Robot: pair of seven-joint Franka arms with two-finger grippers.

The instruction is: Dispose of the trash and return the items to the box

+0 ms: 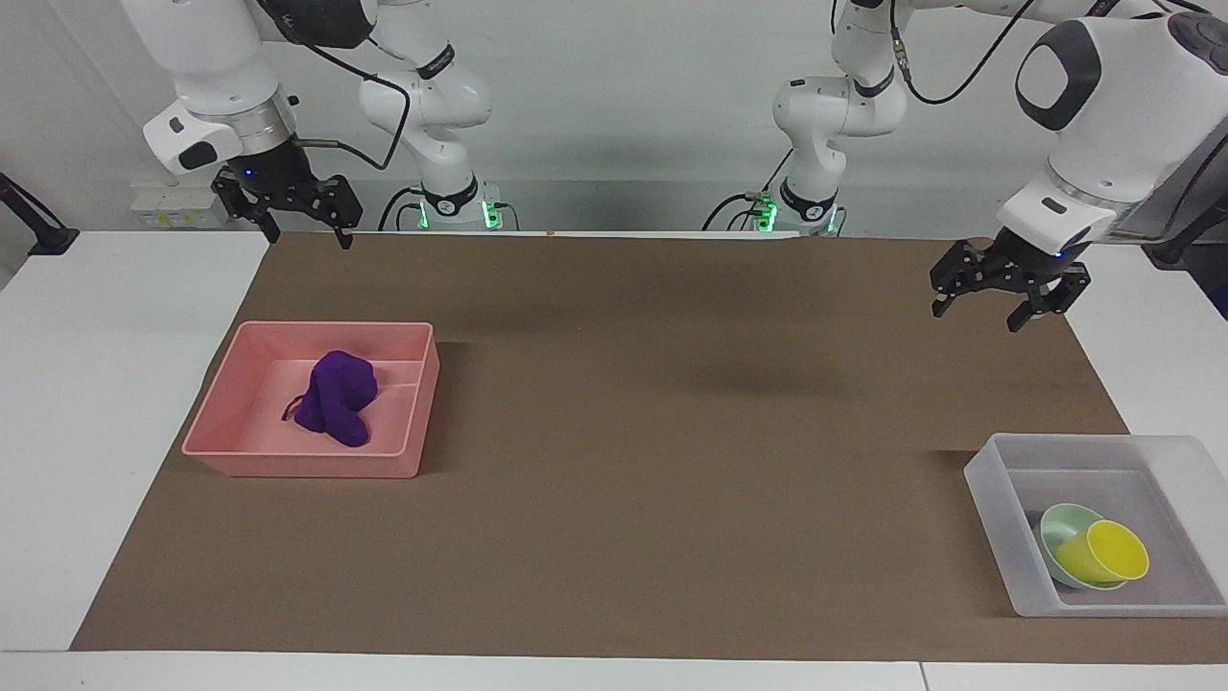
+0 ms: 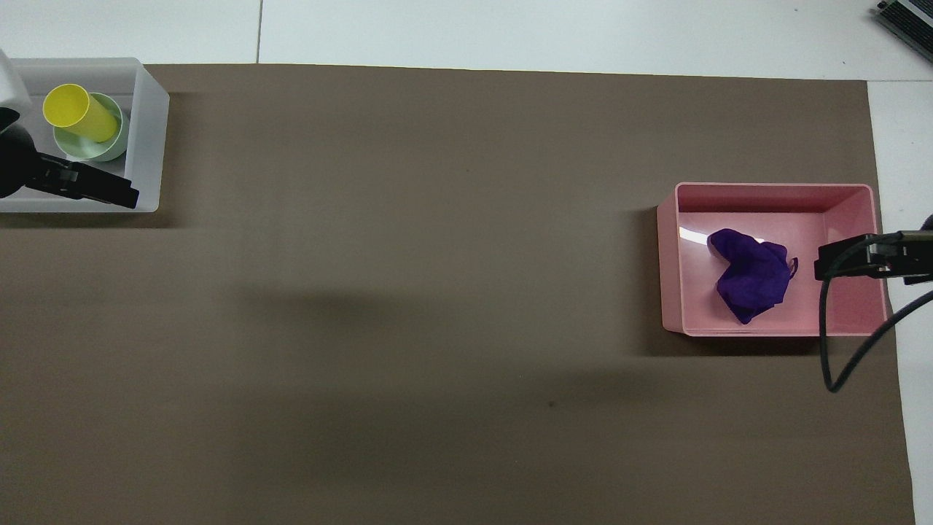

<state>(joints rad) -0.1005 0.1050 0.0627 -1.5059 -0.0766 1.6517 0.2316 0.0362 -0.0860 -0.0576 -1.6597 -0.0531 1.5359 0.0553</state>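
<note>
— Facing view first: where's the left gripper (image 1: 998,305)?

— Up over the brown mat (image 1: 614,441), jaws spread, holding nothing. The clear box (image 1: 993,499) is below it, nearer the table's edge; inside, the yellow cup (image 1: 1105,554) leans in the mint bowl (image 1: 1059,530).

— And the right gripper (image 1: 302,228)?

— Waiting, released and empty, above the mat's edge by the robots. The purple rag (image 1: 336,396) lies in the pink tray (image 1: 297,463) below it.
</note>
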